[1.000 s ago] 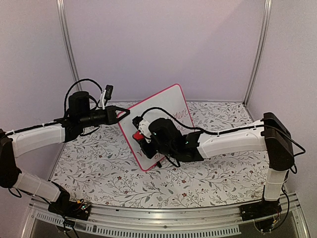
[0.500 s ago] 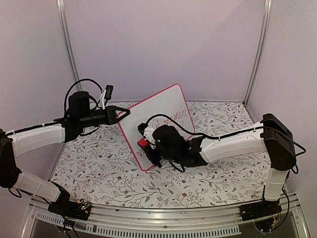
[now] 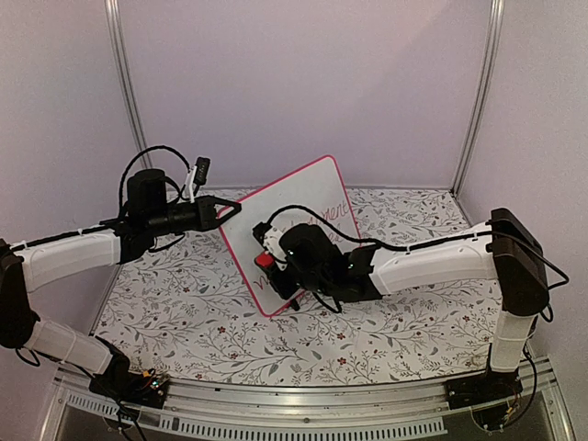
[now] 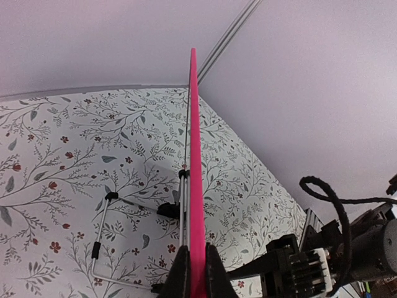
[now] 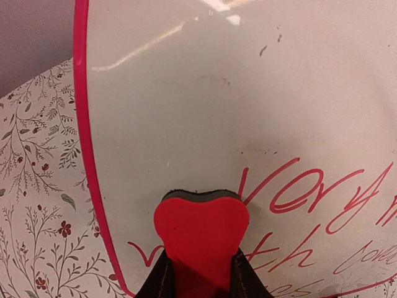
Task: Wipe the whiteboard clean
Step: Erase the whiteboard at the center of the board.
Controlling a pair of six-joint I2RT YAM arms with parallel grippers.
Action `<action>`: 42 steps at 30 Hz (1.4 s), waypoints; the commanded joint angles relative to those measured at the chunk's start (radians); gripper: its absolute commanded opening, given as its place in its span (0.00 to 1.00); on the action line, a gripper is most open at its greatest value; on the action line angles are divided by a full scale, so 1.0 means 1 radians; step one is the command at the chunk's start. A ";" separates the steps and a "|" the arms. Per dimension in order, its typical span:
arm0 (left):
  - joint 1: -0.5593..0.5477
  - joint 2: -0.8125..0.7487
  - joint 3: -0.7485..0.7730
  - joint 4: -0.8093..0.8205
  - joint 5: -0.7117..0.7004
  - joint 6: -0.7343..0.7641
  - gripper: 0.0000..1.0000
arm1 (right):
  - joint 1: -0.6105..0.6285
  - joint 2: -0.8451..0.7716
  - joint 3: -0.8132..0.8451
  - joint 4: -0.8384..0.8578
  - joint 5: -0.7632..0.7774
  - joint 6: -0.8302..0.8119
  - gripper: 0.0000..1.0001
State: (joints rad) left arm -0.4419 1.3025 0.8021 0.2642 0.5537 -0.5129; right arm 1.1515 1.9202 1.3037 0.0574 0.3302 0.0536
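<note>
The whiteboard (image 3: 308,207), white with a pink-red frame, stands tilted on the floral table. In the right wrist view its face (image 5: 248,105) bears red handwriting across the lower right; the upper part is bare. My left gripper (image 3: 234,209) is shut on the board's left edge; the left wrist view shows the pink edge (image 4: 193,155) between the fingers. My right gripper (image 3: 266,262) is shut on a red heart-shaped eraser (image 5: 201,233) whose dark pad presses on the board's lower left, beside the writing.
The board's wire stand with black feet (image 4: 102,239) rests on the table behind it. Grey walls and metal posts (image 3: 124,92) close in the back and sides. The floral tablecloth (image 3: 184,312) spreads in front of the board.
My right gripper with the eraser slid down and right over the board, then back up and left a little. The left arm and board have not moved.
</note>
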 commanded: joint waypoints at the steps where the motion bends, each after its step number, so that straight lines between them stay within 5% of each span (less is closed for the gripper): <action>1: -0.022 -0.029 0.000 0.024 0.074 -0.040 0.00 | -0.045 0.021 0.082 -0.007 0.034 -0.040 0.24; 12: -0.023 -0.029 -0.001 0.024 0.075 -0.039 0.00 | -0.070 0.046 0.174 -0.030 0.018 -0.100 0.24; 42: -0.022 -0.019 0.001 0.027 0.079 -0.042 0.00 | -0.061 -0.032 -0.106 -0.001 -0.025 0.044 0.23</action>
State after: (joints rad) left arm -0.4419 1.3025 0.8021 0.2600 0.5476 -0.5243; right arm 1.1038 1.8912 1.2354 0.1154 0.3023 0.0719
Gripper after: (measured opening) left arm 0.022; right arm 0.234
